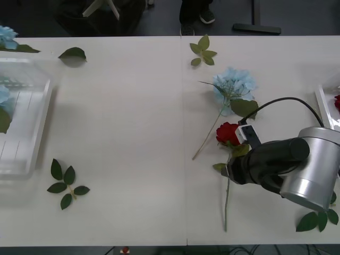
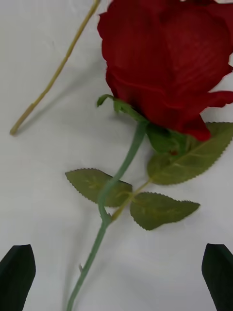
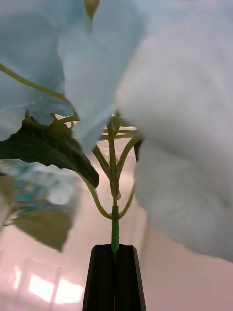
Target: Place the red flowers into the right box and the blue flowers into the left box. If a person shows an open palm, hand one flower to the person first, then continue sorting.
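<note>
Red rose (image 1: 227, 132) lies on the table (image 1: 133, 138) right of centre, and your right tool (image 2: 116, 277) hovers over its stem, fingers spread wide, touching nothing. Your left tool (image 3: 115, 277) is clamped on a blue hydrangea (image 3: 160, 97) stem. Bare table stretches toward 9 o'clock up to the left box (image 1: 40, 125).

Loose green leaf sprigs lie on the white worktop (image 1: 133, 133): a five-leaf sprig (image 1: 66, 184) near the front left corner, a single leaf (image 1: 73, 53) by the far edge, a sprig (image 1: 202, 51) at far centre, and another sprig (image 1: 317, 219) near the front right corner.
</note>
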